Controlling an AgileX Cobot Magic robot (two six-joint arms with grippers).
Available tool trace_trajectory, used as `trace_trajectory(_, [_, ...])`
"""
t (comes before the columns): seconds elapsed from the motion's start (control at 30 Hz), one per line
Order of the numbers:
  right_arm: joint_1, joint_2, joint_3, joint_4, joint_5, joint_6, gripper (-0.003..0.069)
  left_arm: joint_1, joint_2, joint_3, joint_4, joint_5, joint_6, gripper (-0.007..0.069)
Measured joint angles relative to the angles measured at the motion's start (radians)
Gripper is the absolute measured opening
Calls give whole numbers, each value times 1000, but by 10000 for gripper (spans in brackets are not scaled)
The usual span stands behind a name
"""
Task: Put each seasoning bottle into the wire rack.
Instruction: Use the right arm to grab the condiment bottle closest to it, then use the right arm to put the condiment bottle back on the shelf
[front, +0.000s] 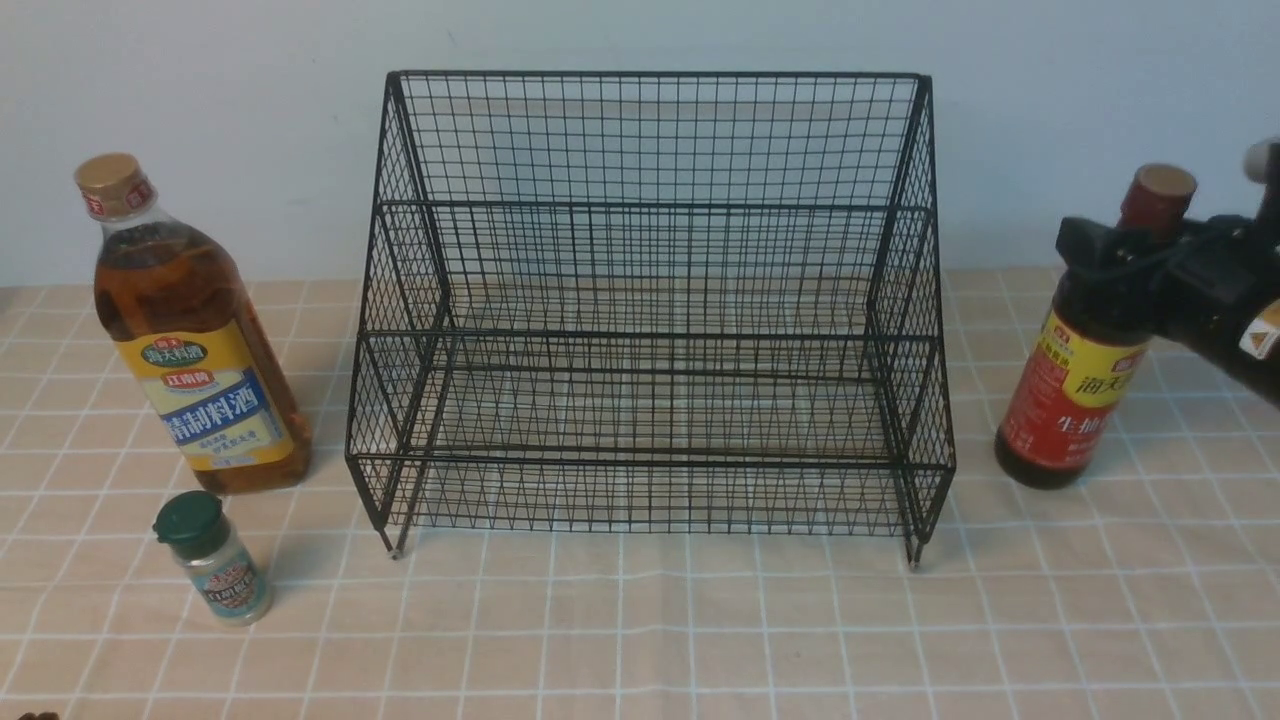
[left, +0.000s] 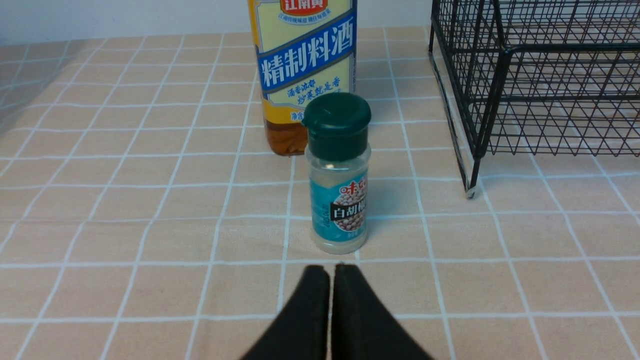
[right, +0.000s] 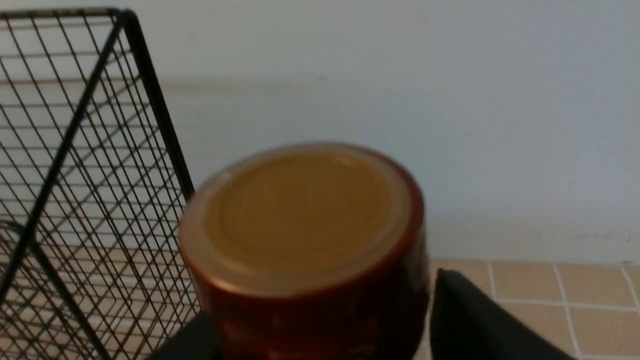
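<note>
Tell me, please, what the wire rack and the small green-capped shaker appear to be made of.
The wire rack looks like thin metal wire joined in a grid, with a matte black coating. The shaker has a see-through body that could be plastic or glass; its dark green cap looks like moulded plastic with a soft sheen.

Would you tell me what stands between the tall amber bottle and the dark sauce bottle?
The black wire rack stands between them: tall amber bottle on its left, dark sauce bottle on its right, as the front view shows.
</note>
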Motion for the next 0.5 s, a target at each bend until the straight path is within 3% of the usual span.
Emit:
trace_trajectory(0.07, [0,-5,-2,-12,-8,-8,260,0,0,0,0,0,0,-7])
trace_trajectory(0.5, [0,-319,10,-71,38,-14,268,0,0,0,0,0,0,-7])
